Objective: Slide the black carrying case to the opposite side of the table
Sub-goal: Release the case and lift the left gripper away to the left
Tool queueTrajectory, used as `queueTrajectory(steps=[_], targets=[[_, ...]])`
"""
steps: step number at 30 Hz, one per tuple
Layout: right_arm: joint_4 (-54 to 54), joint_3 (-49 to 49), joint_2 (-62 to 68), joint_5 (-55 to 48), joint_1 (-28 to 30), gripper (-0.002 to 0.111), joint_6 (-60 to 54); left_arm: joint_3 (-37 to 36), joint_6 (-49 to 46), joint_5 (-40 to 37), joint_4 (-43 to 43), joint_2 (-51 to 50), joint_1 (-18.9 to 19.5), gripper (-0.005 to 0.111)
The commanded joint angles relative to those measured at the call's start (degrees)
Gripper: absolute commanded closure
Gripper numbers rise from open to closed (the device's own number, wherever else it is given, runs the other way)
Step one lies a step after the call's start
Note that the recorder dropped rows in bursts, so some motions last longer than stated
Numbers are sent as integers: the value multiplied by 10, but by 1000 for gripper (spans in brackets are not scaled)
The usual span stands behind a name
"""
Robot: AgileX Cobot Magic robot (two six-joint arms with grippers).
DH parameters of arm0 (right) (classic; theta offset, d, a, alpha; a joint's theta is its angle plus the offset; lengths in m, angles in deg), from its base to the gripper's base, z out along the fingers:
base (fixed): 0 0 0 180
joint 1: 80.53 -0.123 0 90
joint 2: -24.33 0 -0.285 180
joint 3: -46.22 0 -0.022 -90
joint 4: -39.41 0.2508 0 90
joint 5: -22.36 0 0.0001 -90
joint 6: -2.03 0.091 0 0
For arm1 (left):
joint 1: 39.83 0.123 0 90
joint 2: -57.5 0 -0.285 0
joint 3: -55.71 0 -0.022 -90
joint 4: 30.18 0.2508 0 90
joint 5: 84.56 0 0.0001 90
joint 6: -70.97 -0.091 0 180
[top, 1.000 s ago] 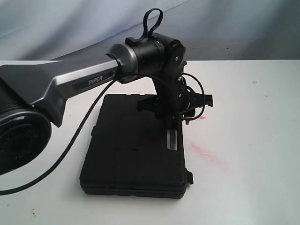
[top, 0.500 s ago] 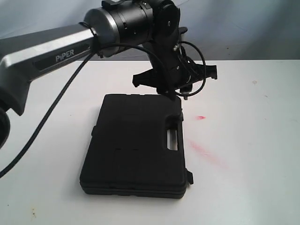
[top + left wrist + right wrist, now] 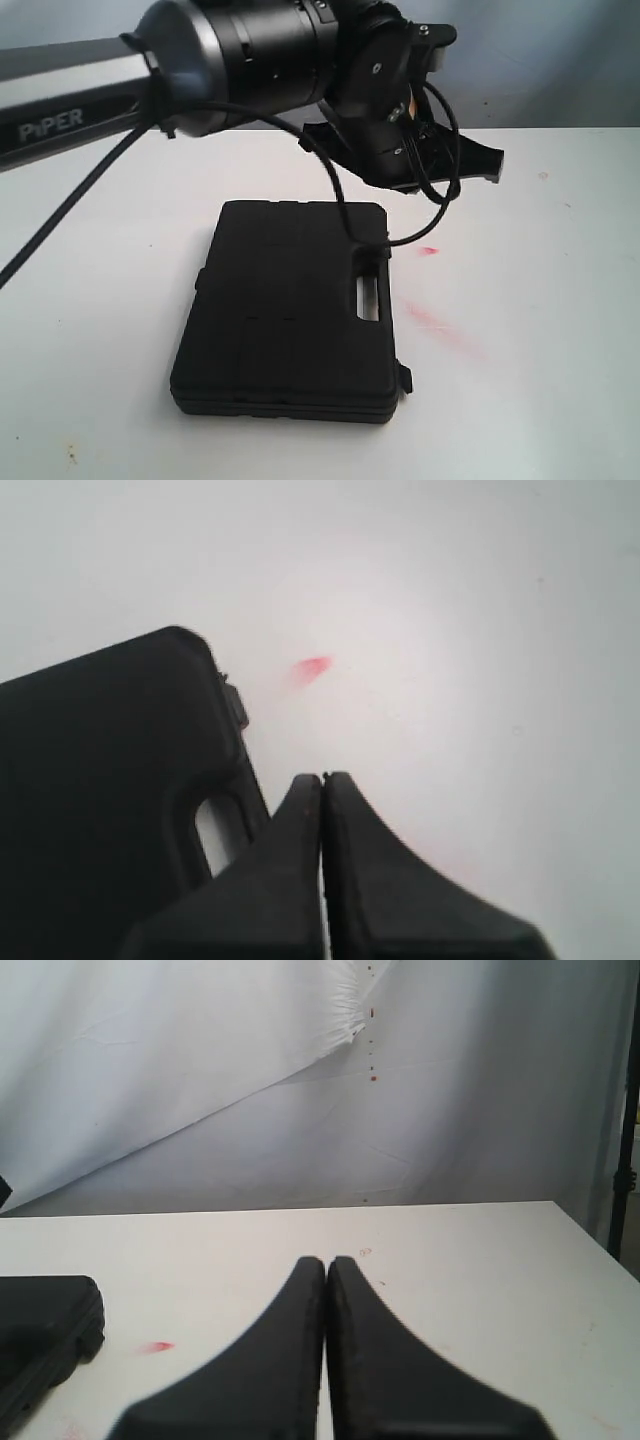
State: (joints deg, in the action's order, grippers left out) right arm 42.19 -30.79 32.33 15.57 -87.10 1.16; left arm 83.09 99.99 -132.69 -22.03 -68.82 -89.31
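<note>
left wrist view, left fingers [image 3: 285, 865] pressed together, empty, right fingers [image 3: 285, 1360] likewise

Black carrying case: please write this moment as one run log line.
case: black plastic carrying case flat on white table, untouched | left gripper: shut, empty, above case edge | right gripper: shut, empty, apart from case

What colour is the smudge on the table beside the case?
Red smudge; clearest in the left wrist view.

Matt black plastic case [image 3: 285, 320]; smooth white table [image 3: 540, 390], red smudges; arm [image 3: 90, 80] satin grey.
</note>
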Motion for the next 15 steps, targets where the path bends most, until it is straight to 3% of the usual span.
queueTrajectory(steps=[1, 8, 15], targets=[[1, -2, -2, 0, 3, 108, 0, -97, 9, 99, 20, 54, -11, 107], [1, -2, -2, 0, 3, 108, 0, -264, 12, 189, 50, 143, -11, 107], [1, -2, -2, 0, 3, 108, 0, -386, 37, 269, 78, 228, -11, 107]])
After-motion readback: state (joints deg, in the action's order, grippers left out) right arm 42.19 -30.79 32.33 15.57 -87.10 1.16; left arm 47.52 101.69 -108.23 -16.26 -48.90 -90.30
